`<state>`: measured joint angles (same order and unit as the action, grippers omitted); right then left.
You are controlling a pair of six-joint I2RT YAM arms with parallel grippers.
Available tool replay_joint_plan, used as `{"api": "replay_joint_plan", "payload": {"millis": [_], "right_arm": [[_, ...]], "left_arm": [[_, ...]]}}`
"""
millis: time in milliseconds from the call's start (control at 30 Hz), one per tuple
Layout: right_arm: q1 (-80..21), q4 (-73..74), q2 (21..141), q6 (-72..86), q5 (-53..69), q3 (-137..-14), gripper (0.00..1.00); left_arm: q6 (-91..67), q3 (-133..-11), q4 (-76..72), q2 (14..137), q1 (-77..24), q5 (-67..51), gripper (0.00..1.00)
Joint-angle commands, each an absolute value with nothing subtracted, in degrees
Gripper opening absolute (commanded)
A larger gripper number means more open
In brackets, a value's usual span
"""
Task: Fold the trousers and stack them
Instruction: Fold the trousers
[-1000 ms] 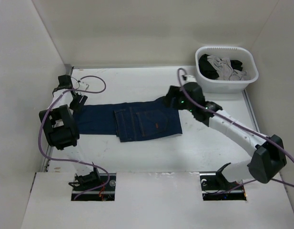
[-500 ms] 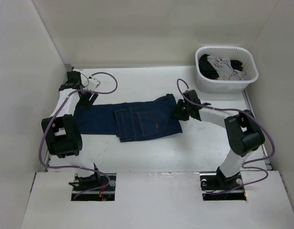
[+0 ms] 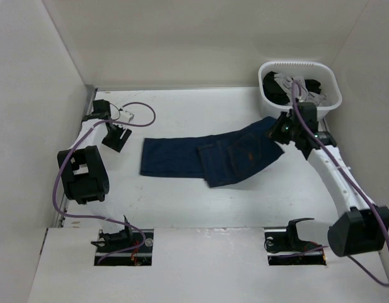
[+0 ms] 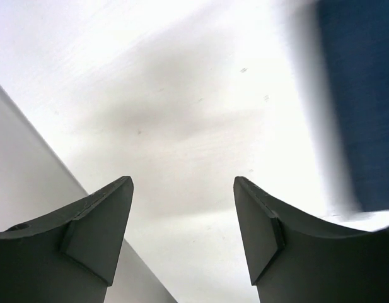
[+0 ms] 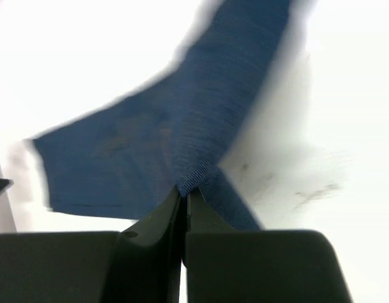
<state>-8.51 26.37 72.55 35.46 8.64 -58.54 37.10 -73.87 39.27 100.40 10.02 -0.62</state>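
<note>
The trousers (image 3: pixel 213 154) are dark navy denim with orange stitching, folded lengthwise and lying across the middle of the table. Their right end is lifted off the table. My right gripper (image 3: pixel 276 129) is shut on that end; in the right wrist view the denim (image 5: pixel 181 139) is pinched at my closed fingertips (image 5: pixel 183 192) and hangs away from them. My left gripper (image 3: pixel 116 136) stands open over bare table, left of the trousers' left edge. In the left wrist view its fingers (image 4: pixel 96 221) hold nothing, and a strip of the trousers (image 4: pixel 361 101) shows blurred at the upper right.
A white basket (image 3: pixel 270 107) with grey and black garments stands at the back right, just behind my right gripper. Walls close in the table on the left, back and right. Purple cables (image 3: pixel 140 113) loop near the left arm.
My right gripper has shut on the trousers' right end and pulled it up and to the right, dragging the whole garment rightwards. The left gripper stayed open near the left wall.
</note>
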Motion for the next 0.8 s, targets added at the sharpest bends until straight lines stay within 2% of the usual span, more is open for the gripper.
{"api": "replay_joint_plan", "payload": {"millis": [0, 133, 267, 567, 667, 767], "right_arm": [[-8.04, 41.44, 68.38, 24.89, 6.77, -70.89, 0.00], [-11.81, 51.93, 71.01, 21.45, 1.68, -84.26, 0.00], [-20.94, 55.72, 78.64, 21.44, -3.86, -96.39, 0.00], [-33.25, 48.52, 99.99, 22.59, -3.87, -101.06, 0.00], [-38.43, 49.04, 108.25, 22.15, -2.29, -109.04, 0.04], [-42.39, 49.04, 113.71, 22.85, -0.62, -114.24, 0.13]], "left_arm": [[35.60, -73.74, 37.97, 100.98, 7.35, -1.67, 0.64], [35.07, -74.09, 37.53, 101.95, 5.32, -1.49, 0.64], [35.07, -74.00, 37.53, 101.95, 4.97, -1.76, 0.64], [34.80, -72.16, 37.00, 100.73, 8.83, -2.81, 0.64], [35.07, -71.63, 36.91, 100.28, 10.15, -3.08, 0.64], [35.16, -71.46, 36.91, 100.11, 11.20, -3.08, 0.64]]}}
